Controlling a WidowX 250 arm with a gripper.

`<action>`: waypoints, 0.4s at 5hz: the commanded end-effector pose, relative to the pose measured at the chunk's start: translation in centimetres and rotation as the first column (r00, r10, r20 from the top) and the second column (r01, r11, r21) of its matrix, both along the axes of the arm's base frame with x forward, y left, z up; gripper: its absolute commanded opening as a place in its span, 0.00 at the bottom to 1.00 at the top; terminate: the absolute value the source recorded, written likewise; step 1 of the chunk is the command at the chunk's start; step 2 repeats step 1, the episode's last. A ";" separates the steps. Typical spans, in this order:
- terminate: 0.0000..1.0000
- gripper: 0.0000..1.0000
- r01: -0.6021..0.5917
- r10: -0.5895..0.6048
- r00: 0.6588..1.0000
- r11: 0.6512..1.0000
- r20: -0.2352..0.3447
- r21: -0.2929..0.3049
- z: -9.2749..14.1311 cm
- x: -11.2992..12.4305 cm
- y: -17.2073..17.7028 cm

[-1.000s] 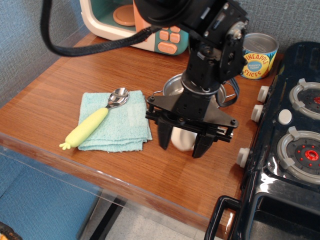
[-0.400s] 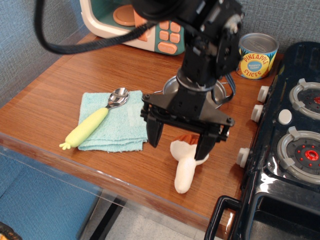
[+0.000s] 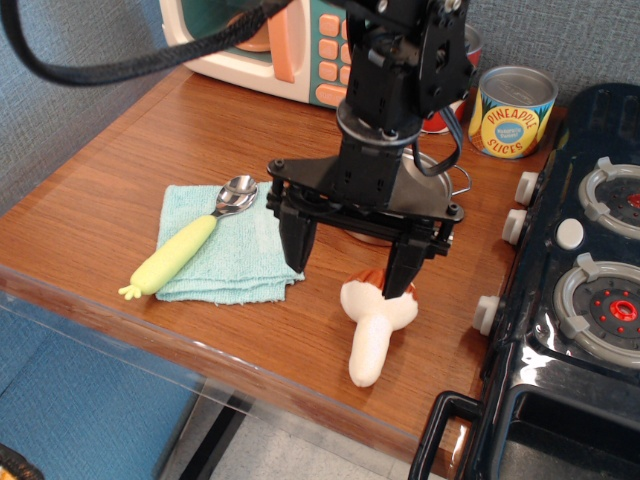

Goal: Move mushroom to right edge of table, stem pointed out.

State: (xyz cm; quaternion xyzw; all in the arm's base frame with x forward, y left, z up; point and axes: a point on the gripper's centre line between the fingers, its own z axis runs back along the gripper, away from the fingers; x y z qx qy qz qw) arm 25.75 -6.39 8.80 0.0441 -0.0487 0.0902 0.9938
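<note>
Gaping gripper [image 3: 347,271] over mushroom [image 3: 373,327]

The single arm reaches down from the upper frame, wrist near vertical. The gripper [image 3: 347,270] points downward with its fingers [image 3: 293,245] spread wide apart, holding nothing.

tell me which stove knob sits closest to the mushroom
The lowest white knob on the black toy stove, just right of the mushroom; the other two sit farther back.

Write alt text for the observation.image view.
A black gripper hangs open above a plush mushroom lying near the wooden table's front edge, white stem toward the edge. A yellow-handled spoon rests on a teal cloth beside it.
</note>
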 end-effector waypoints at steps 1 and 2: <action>1.00 1.00 -0.009 0.010 0.999 1.000 0.043 -0.014 1.3 -1.4 0.5; 1.00 1.00 -0.009 0.010 0.999 1.000 0.043 -0.014 1.3 -1.4 0.5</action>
